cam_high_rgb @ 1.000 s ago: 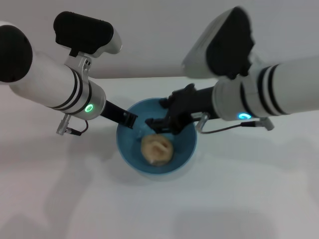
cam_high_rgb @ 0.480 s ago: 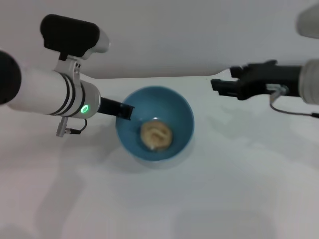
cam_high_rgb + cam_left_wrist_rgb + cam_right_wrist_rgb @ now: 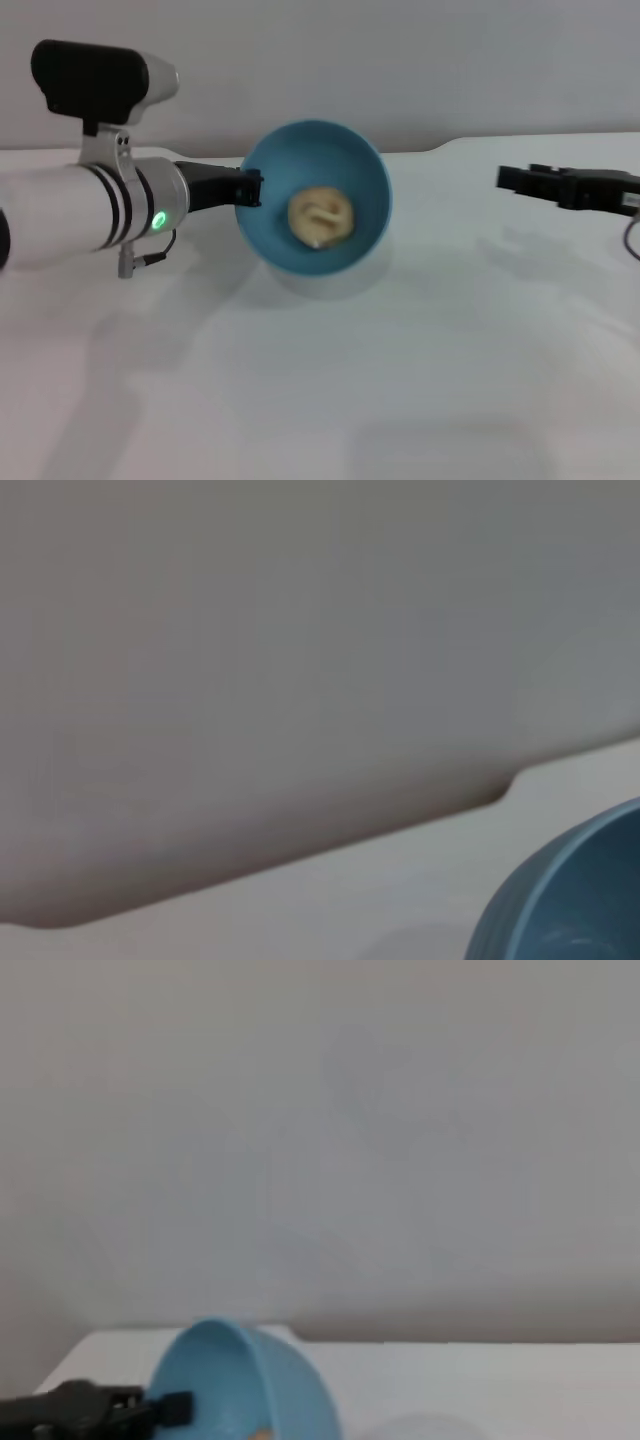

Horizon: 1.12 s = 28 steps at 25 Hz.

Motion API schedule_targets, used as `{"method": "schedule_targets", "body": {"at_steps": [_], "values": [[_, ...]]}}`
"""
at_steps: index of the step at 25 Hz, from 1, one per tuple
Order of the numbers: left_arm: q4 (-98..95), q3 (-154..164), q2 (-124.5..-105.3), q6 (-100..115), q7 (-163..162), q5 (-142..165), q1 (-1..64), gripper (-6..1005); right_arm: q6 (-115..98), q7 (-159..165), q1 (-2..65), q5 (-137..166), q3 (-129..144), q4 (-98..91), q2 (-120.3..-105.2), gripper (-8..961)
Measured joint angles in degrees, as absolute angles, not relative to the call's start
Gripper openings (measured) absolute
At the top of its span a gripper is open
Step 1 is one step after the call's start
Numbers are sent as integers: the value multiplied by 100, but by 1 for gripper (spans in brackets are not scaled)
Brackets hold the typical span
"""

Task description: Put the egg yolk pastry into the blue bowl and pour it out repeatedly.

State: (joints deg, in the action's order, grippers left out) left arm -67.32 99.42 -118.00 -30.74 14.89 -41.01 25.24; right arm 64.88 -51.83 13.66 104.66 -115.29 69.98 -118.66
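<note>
**Blue bowl lifted and tilted, pastry inside**

- Bench (image 3: pixel 330 400): white surface, nearest the camera.
- Blue bowl (image 3: pixel 350 175): raised off the bench, tipped with its opening toward the head camera.
- Egg yolk pastry (image 3: pixel 321 216): resting inside the bowl, against its inner wall.
- Left gripper (image 3: pixel 248 188): jaws clamped on the bowl's left rim.
- Right gripper (image 3: pixel 512 179): well apart to the right, holding nothing; jaws part open.
- Wall (image 3: pixel 400 60): grey, behind the bench.
</note>
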Motion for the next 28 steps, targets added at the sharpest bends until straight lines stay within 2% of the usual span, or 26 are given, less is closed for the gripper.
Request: {"method": "schedule_targets", "body": {"at_steps": [10,16,22,28], "values": [[-6772,11337,-11794,-386,1509,-4078,1787,13,6133,-5212,1232,10486,-11690,6784,-11881,539],[-6230,12433,-11795,2818,1790,-4062,1244,12,5877,-5211,1216,10577,-11708,6641,-11872,539],[-4681,13499,-11842,5701,1816,-3750,1477,12,5805,-5205,1213,10639,-11745,6628,-11868,539],[-4067,13936,-11862,6275,1832,-3714,1746,13,5800,-5205,1229,10643,-11749,6606,-11865,540]]}}
